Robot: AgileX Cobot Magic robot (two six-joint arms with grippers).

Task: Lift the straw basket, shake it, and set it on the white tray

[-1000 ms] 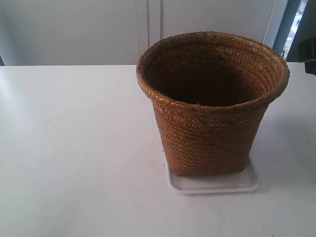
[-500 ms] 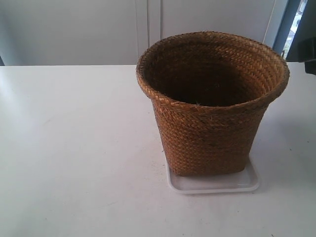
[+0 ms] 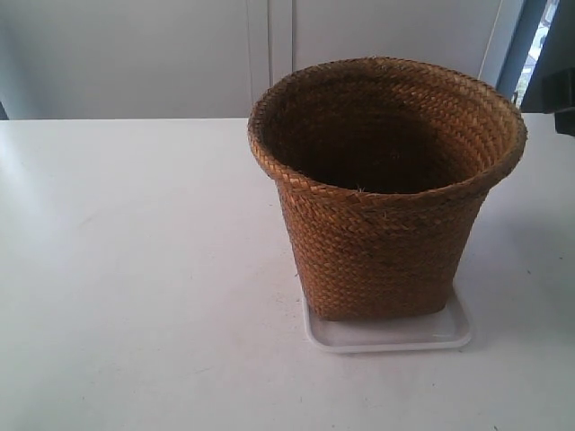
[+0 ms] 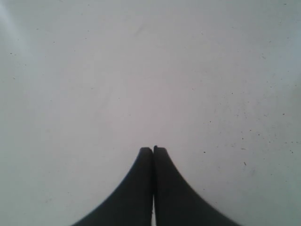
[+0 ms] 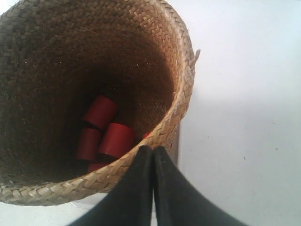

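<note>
Nearest, the lower part of the exterior view is bare white table [image 3: 135,296], and that open surface runs wide across the whole left half of the frame. Right of center, the white tray [image 3: 386,338] lies flat on the table. Only its front lip and a narrow strip along its right side show; the remainder is covered. The straw basket [image 3: 386,224] stands upright on it, its squarish base set close to the tray's left edge and back from the front lip. The basket's wide round rim flares out past the tray on both sides, and its dark inside hides the bottom from this angle. To the right of the basket a narrower band of table runs to the frame edge.

The left gripper [image 4: 153,149] hangs over bare, speckled table, its two black fingers pressed together along their length with nothing between them. The right gripper [image 5: 153,148] is likewise closed up and empty. Its tips overlap the basket's braided rim, though whether they touch it I cannot tell. Past them, deep in the basket, lie several red cylinders [image 5: 113,139], partly lost in shadow, so their count is unclear.

Farthest back, pale cabinet panels [image 3: 269,54] rise behind the table's rear edge. A dark shape [image 3: 559,81], possibly part of an arm, is cut off at the upper right of the frame.
</note>
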